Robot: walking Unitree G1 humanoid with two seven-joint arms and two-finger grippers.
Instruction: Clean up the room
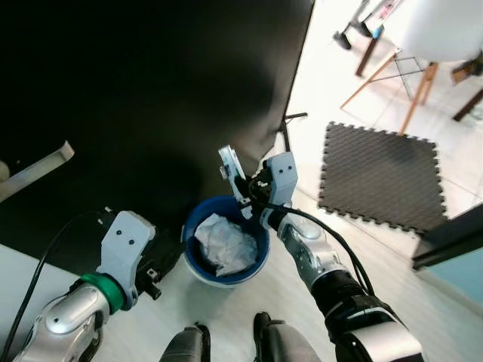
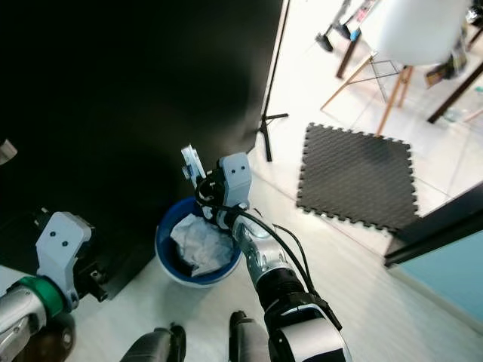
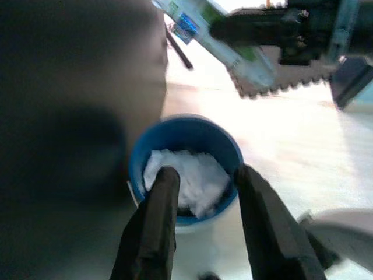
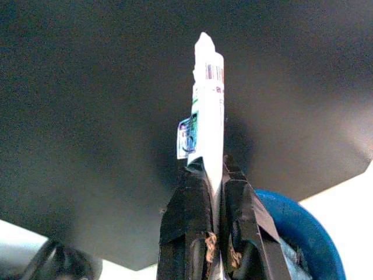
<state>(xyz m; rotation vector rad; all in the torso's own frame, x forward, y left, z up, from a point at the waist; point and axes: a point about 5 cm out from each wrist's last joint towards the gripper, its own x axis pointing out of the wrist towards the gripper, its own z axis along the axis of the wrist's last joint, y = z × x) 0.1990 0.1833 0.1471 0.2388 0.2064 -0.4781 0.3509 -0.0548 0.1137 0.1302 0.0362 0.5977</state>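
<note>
Right hand (image 4: 214,224) grips a flat wrapper (image 4: 208,105) above the blue bin's (image 1: 198,216) far rim; left hand (image 3: 201,192) open beside it.

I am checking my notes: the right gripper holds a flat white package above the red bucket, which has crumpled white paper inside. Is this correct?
Not quite: the bucket is blue, not red, as the left eye view shows. The rest stands: the right gripper holds a flat white package above it, with crumpled white paper inside.

Bright daylight glare on floor (image 1: 392,294); black backdrop (image 1: 151,90) swallows light; left wrist view blurred.
</note>
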